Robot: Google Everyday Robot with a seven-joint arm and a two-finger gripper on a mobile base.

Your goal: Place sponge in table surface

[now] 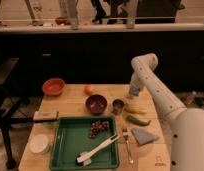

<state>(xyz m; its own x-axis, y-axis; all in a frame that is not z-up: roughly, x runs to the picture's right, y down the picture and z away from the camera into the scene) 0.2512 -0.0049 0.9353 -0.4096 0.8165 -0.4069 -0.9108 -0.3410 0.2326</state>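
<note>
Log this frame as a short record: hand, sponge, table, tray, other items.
hand: low over the table's far right part, behind the small cup
sponge: cannot be told apart from the hand; none seen lying on the wood
table surface: light wood
green tray: front centre, holds a dark cluster and a white utensil
other items: orange bowl, dark bowl, folded cloth, tan-topped block

Gripper (134, 94) over table (70, 106), no sponge distinguishable from it
</note>
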